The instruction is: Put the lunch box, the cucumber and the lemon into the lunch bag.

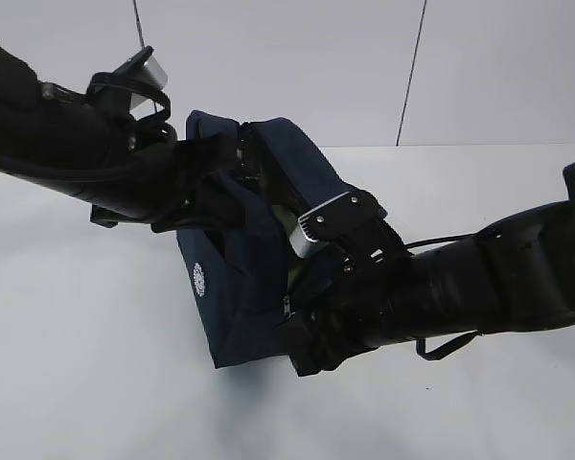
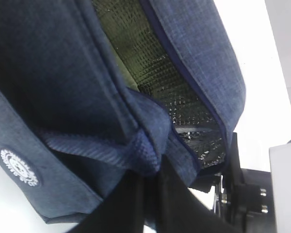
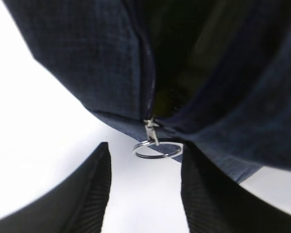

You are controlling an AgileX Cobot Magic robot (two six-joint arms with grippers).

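The dark navy lunch bag stands mid-table with its flap raised, showing the foil lining. My left gripper is shut on a fold of the bag's fabric at the top edge and holds the mouth up. My right gripper stands open at the bag's lower corner. The metal ring pull hangs between its fingertips, untouched, below the zipper. A pale greenish bit shows inside the mouth, but I cannot tell what it is. Lunch box, cucumber and lemon are not identifiable in any view.
The white table spreads around the bag, with a white wall behind it. Both black arms crowd the bag from left and right. The right wrist camera housing sits against the bag's flap.
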